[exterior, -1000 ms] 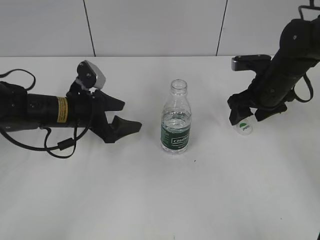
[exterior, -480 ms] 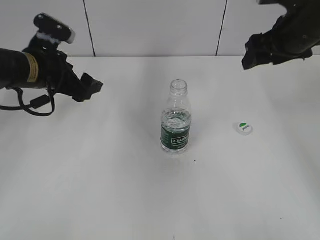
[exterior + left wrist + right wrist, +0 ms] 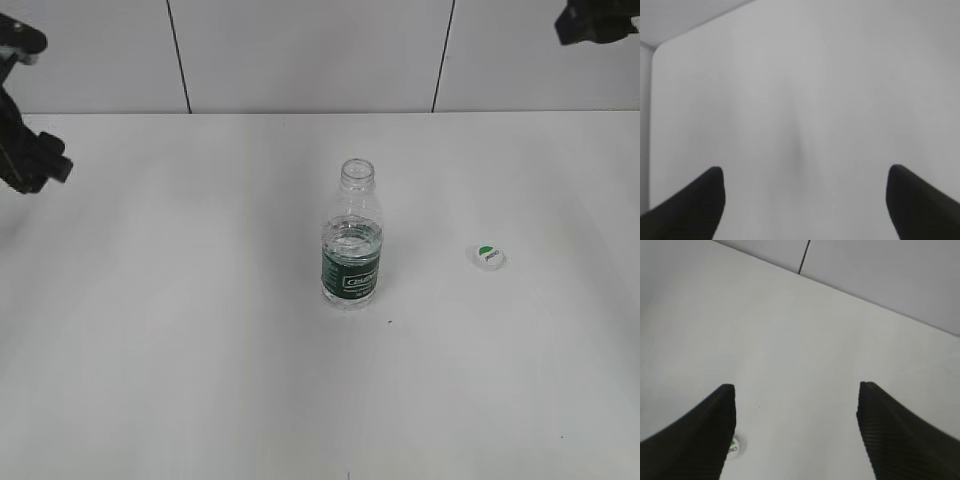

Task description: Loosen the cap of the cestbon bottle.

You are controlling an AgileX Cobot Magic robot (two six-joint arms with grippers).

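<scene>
The cestbon bottle [image 3: 351, 252] stands upright at the table's middle, clear with a dark green label, its neck bare and uncapped. The white cap [image 3: 488, 256] with a green mark lies on the table to the bottle's right; part of it also shows in the right wrist view [image 3: 735, 446] beside the left finger. My left gripper [image 3: 802, 172] is open and empty over bare table; in the exterior view it sits at the far left edge [image 3: 35, 165]. My right gripper [image 3: 796, 390] is open and empty, raised high at the top right corner [image 3: 595, 22].
The white table [image 3: 200, 330] runs to a panelled wall with dark seams [image 3: 180, 55] at the back. A table corner and edge show in the left wrist view [image 3: 655, 50].
Both arms have pulled away from the bottle: the left one back to the far left, the right one up and off the cap, which stays lying on the table.
</scene>
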